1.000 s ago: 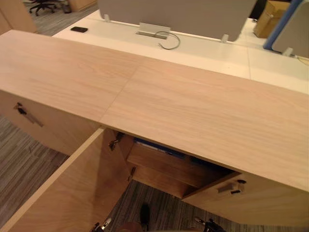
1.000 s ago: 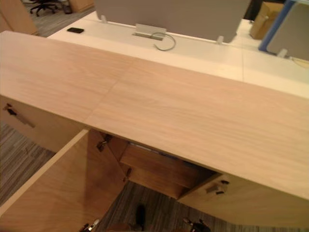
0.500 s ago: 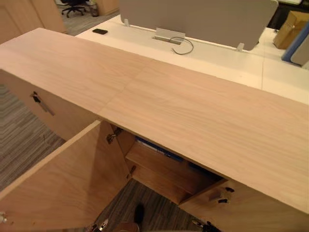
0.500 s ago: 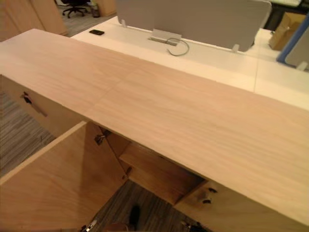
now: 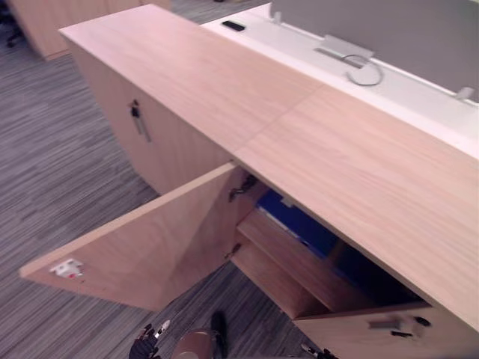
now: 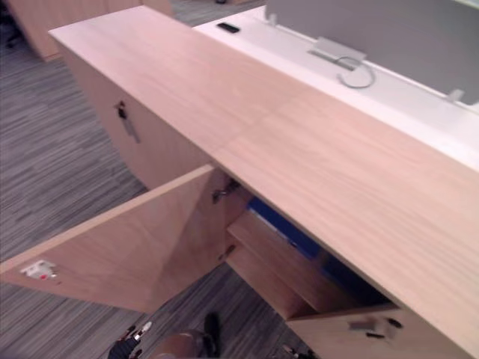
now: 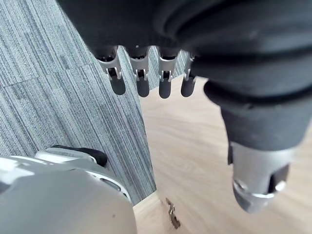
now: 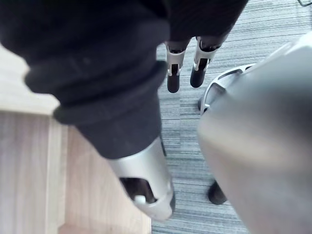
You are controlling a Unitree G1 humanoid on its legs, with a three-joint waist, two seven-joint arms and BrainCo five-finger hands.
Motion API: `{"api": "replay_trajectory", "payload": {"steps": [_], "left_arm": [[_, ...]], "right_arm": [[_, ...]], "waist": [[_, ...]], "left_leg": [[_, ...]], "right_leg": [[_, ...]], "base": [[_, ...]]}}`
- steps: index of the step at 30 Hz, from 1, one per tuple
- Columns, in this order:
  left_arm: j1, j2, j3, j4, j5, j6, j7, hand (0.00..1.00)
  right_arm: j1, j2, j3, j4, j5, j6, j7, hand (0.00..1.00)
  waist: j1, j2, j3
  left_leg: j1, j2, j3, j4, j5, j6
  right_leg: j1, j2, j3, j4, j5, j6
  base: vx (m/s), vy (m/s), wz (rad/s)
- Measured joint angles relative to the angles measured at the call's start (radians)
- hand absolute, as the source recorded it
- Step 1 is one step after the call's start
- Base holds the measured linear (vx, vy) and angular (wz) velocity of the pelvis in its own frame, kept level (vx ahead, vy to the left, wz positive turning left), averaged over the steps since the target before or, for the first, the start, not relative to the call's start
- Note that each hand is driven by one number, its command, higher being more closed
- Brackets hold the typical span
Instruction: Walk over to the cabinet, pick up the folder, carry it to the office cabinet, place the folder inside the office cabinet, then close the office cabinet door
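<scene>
Cabinet [image 5: 299, 127]: long, low, pale wood with a flat top in two joined panels. It stood on grey striped carpet [image 5: 52, 164].

Door [image 5: 150, 247]: swung wide open toward the robot's left, hung on a metal hinge [image 5: 241, 187]. A small white latch [image 5: 66, 269] sat at the inner corner of its free edge.

Folder [image 5: 299, 224]: blue, lying on the upper shelf [image 5: 296, 262] inside the open compartment, just under the top. Neither hand touched it.

Second door [image 5: 374, 336]: at the right of the opening, with a metal handle [image 5: 389, 323]; whether it was fully shut could not be told.

Closed door [image 5: 172, 142]: at the left of the opening, with a key [image 5: 136, 116] hanging from its lock.

Bench [image 5: 419, 97]: white, directly behind the cabinet. It carried a grey screen [image 5: 419, 30], a looped cable [image 5: 363, 71] and a small black item [image 5: 233, 25].

Left hand [image 7: 161, 44]: well above the carpet, on the robot's side of the open door. Fingers [image 7: 143, 78] straight and apart, thumb [image 7: 258, 180] clear of them, nothing held.

Right hand [image 8: 107, 63]: well above the carpet. Fingers [image 8: 174, 73] straight and relaxed, thumb [image 8: 146, 185] apart, nothing held.
</scene>
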Motion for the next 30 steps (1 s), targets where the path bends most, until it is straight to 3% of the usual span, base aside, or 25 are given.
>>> {"api": "replay_trajectory", "payload": {"steps": [2,7,11,26,29,30], "left_arm": [[0.002,-0.002,0.001,0.000,-0.001,0.002,0.000,0.00],[0.005,-0.007,0.013,0.013,0.000,0.005,-0.001,0.00],[0.001,-0.036,0.089,0.060,0.003,0.010,-0.005,0.00],[0.007,-0.059,0.186,0.139,0.026,0.010,-0.010,0.00],[0.007,-0.061,0.188,0.139,0.009,0.010,-0.009,0.00],[0.007,-0.068,0.199,0.140,0.009,0.011,-0.008,0.00]], "right_arm": [[-0.002,0.003,0.000,-0.006,0.007,0.000,0.001,0.00],[0.007,0.019,-0.036,-0.053,0.042,0.000,-0.001,0.00],[0.011,0.045,-0.070,-0.070,0.050,-0.001,-0.001,0.00],[0.005,0.041,-0.107,-0.045,0.057,-0.001,-0.001,0.00],[-0.026,0.036,-0.109,-0.037,0.058,-0.001,-0.001,0.00],[-0.033,0.033,-0.111,-0.037,0.059,-0.003,-0.001,0.00]], "waist": [[0.005,0.000,0.001],[0.003,0.008,-0.002],[0.000,0.012,-0.007],[0.011,0.021,-0.015],[0.016,0.020,0.000],[0.017,0.025,0.006]], "left_leg": [[0.033,-0.021,-0.014,-0.061,0.028,0.011],[0.131,-0.038,-0.061,-0.239,0.114,0.000],[0.152,-0.040,-0.094,-0.307,0.158,-0.006],[0.191,-0.019,-0.089,-0.299,0.162,-0.009],[0.149,-0.011,-0.075,-0.227,0.135,-0.026],[0.129,0.006,-0.017,-0.187,0.077,-0.017]], "right_leg": [[0.006,-0.001,0.000,-0.006,0.000,0.000],[-0.009,0.037,-0.001,-0.007,0.003,-0.004],[-0.015,0.062,-0.003,-0.030,0.014,-0.020],[0.053,0.106,-0.002,-0.071,0.012,-0.027],[0.050,0.103,-0.002,-0.054,0.018,-0.037],[0.051,0.101,-0.005,-0.044,0.018,-0.037]], "base": [[0.08,0.104,0.26],[0.02,0.013,0.21],[-0.03,-0.017,0.19],[0.00,-0.052,0.02],[-0.02,-0.002,0.11],[-0.08,0.017,0.09]]}}
